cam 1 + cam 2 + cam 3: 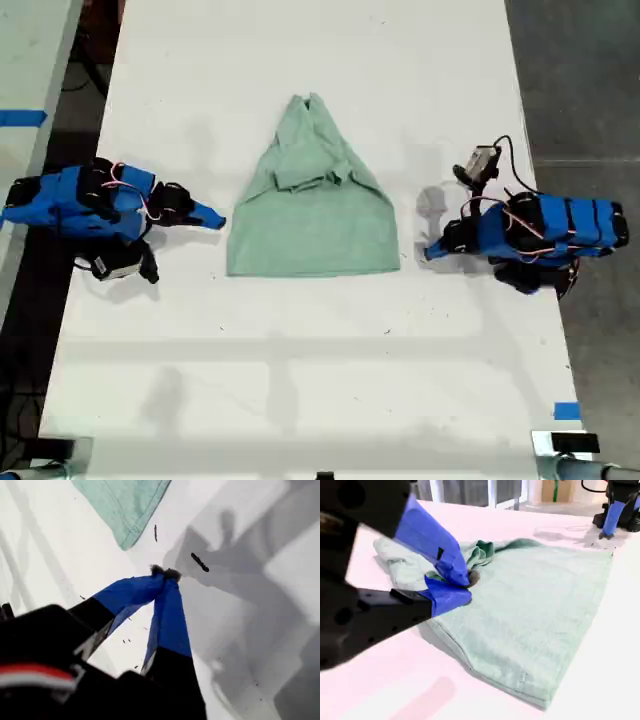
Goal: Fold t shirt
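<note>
— Where is the t shirt (312,215)?
— Flat in the middle of the table (300,380), hem toward 6 o'clock in the exterior view.
— And the grippers?
— My second gripper (212,216) waits at its 9 o'clock and my first gripper (432,250) at its 3 o'clock. Both are pinched closed and hold nothing, probably so each can take a side.

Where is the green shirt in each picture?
Exterior view: the t shirt lies on the table, between the arms.
First wrist view: only one hem corner shows, beyond my first tool.
Second wrist view: it spreads out behind my second tool.
Shared landmark: that hem corner, seen in all three.
</note>
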You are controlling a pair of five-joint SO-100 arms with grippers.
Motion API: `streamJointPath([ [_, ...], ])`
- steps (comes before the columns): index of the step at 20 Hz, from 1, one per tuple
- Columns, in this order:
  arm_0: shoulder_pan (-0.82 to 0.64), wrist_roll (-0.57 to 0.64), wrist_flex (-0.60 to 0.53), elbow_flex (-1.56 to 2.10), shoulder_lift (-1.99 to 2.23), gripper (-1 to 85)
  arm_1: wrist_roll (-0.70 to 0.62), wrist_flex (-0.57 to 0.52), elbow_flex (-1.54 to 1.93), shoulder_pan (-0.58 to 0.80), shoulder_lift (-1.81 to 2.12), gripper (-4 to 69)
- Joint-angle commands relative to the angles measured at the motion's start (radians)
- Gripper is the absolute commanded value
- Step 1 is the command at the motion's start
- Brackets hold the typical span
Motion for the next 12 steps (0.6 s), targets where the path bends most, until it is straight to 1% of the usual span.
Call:
streamJointPath([
  [1,0.002,-0.015,0.008,0.011,0.008,0.0,0.086,-0.008,0.040,0.023,0.009,-1.4],
  [7,-0.002,-0.015,0.008,0.011,0.008,0.0,0.158,-0.014,-0.003,-0.002,0.008,-1.5],
  [8,0.000,-0.015,0.008,0.011,0.008,0.0,0.152,-0.041,-0.031,-0.006,0.008,-1.2],
  [9,-0.003,-0.015,0.008,0.011,0.008,0.0,0.123,-0.080,-0.067,0.003,0.006,-0.8],
  [10,-0.006,-0.015,0.008,0.011,0.008,0.0,0.089,-0.094,-0.123,0.026,-0.025,-0.7],
  [12,-0.005,-0.014,0.008,0.011,0.008,0.0,0.025,-0.064,-0.321,0.106,-0.276,-0.5],
])
